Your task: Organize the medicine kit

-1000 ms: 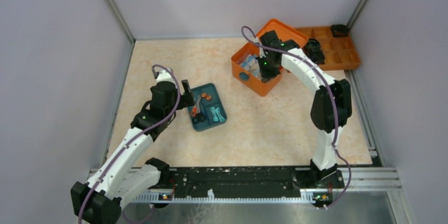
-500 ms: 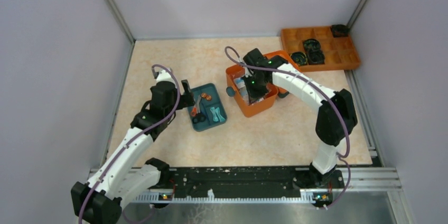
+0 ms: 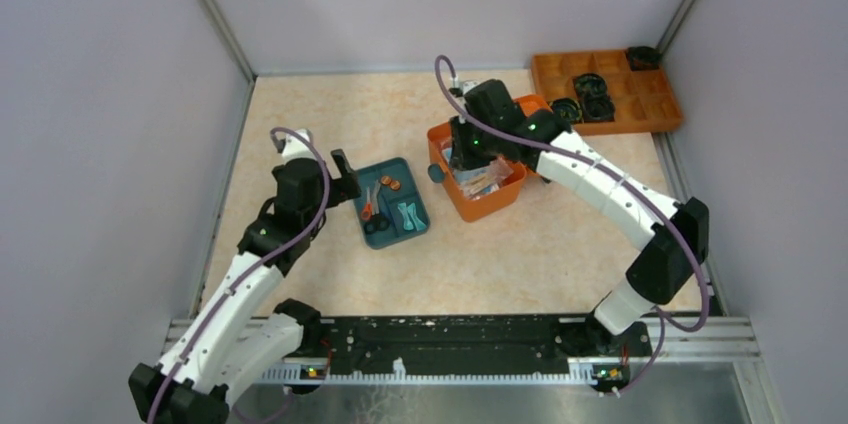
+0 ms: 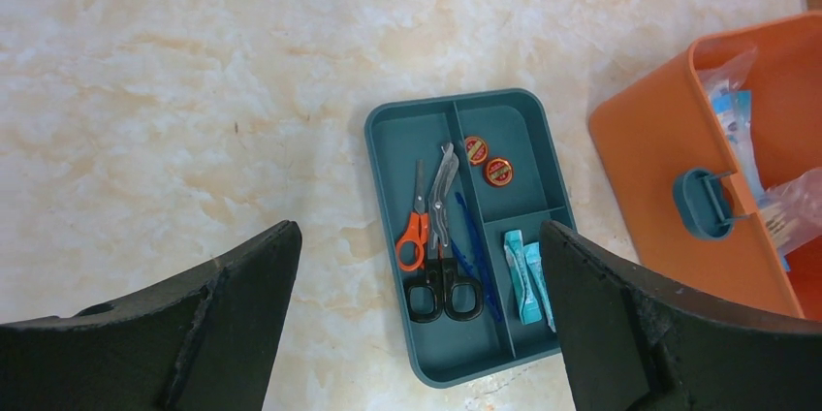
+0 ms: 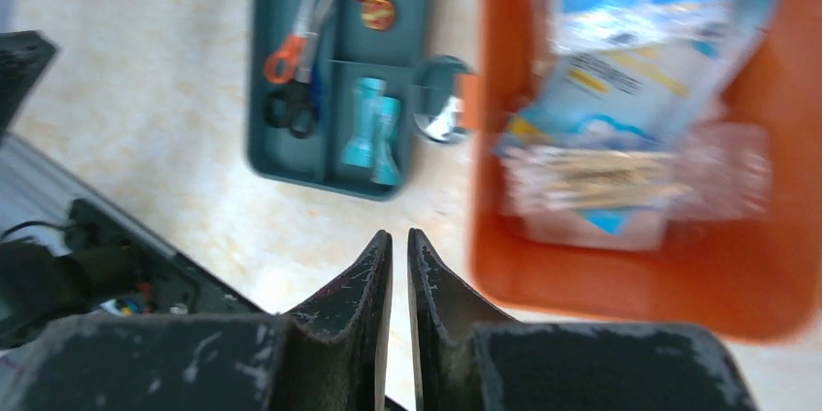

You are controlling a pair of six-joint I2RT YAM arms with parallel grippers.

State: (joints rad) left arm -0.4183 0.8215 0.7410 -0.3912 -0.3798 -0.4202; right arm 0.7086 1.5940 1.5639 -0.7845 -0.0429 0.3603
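Open medicine kit (image 3: 452,189) sits mid-surface, R of the teal tray; neither claw holds anything.

Marbled surface (image 3: 520,254) carries everything. The orange kit is right of centre w/ lid back, its teal-grey latch (image 4: 703,203) facing the teal compartment tray (image 4: 388,169) just beside it, and it is packed w/ blue-and-white sachets (image 5: 630,72) (blurred in the R wrist view). An orange divided tray (image 3: 655,104) w/ black items sits in the far R corner, apart from the kit. L claw (image 3: 345,179) is spread wide above the teal tray's L side. R claw (image 5: 393,234) hangs over the kit's tray-side edge, fingers all but pressed together w/ only a thin slit between. In the teal tray: orange-handled scissors (image 4: 415,227), black-handled scissors (image 4: 444,285), light-blue packets (image 4: 526,275), two small round tins (image 4: 488,161).
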